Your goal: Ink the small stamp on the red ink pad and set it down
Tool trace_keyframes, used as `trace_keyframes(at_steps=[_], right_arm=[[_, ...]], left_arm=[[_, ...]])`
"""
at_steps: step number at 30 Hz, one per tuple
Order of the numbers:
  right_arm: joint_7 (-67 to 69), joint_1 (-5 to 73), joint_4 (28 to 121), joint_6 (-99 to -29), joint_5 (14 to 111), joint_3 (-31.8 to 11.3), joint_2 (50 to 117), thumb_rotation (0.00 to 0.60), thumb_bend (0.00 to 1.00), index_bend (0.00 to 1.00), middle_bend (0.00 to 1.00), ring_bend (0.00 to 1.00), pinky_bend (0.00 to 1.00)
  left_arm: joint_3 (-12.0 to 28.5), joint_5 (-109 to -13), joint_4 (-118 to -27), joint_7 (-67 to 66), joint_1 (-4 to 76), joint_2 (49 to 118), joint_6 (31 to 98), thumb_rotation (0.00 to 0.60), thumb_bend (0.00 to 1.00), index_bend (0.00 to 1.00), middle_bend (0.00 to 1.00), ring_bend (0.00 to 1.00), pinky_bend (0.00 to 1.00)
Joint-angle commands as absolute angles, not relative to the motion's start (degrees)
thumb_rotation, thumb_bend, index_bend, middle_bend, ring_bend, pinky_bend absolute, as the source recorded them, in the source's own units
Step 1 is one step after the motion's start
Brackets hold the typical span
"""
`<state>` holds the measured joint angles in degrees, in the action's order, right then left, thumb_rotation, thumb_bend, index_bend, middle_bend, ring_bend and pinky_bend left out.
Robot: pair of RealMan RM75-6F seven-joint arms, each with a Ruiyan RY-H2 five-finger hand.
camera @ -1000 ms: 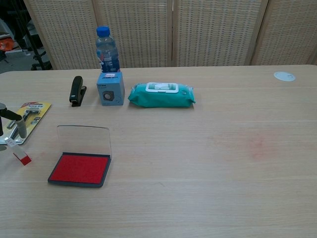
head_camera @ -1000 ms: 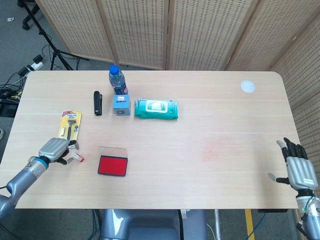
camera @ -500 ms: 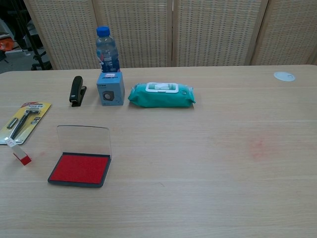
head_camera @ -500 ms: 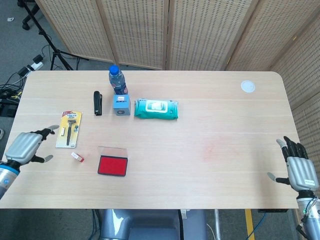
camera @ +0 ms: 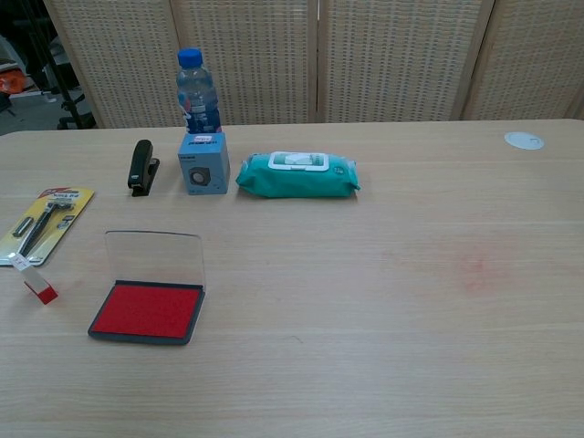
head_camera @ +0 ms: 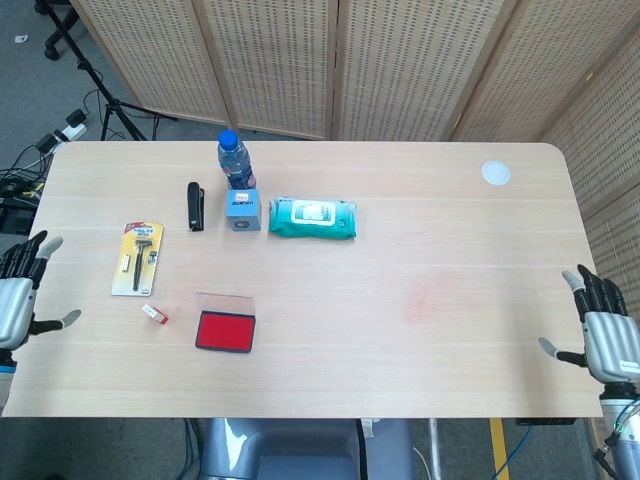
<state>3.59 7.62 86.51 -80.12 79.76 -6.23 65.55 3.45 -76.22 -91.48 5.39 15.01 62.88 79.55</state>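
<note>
Stamp (head_camera: 154, 313): lies on its side just left of ink pad (head_camera: 225, 331), lid up. Left hand (head_camera: 18, 297), right hand (head_camera: 607, 340): fingers spread, empty, well apart from pad. Set-down looks done; keep hands clear.

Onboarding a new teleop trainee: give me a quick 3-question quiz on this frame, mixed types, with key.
1. True or false: the left hand holds the small stamp.
2. Multiple choice: the small stamp lies (A) on the red ink pad, (B) on the table left of the pad, (C) beside the wipes pack.
3. Fill in: the pad's clear lid is ___.

Key: 1 false, both hands are open at the table edges, the right hand too. 2 B. 3 open.
</note>
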Motion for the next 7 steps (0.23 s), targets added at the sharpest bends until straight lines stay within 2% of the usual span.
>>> trace_keyframes(at_steps=[1,7], right_arm=[[3.7,7.4,86.5,-80.4,79.9,-6.2,65.5,0.6,0.0,0.0,0.0,0.0,0.0],[4.1,7.0,86.9,-81.2,80.1,-6.4,65.1,0.6,0.0,0.0,0.0,0.0,0.0]], left_arm=[[3.6,-76.8,-91.3,5.7,14.8,62.9,79.4,0.6,0.06,0.0,0.0,0.0,0.0],[3.9,-77.7,-91.1,6.6,14.5,62.6,79.0,0.6,0.06,0.0,0.0,0.0,0.0]])
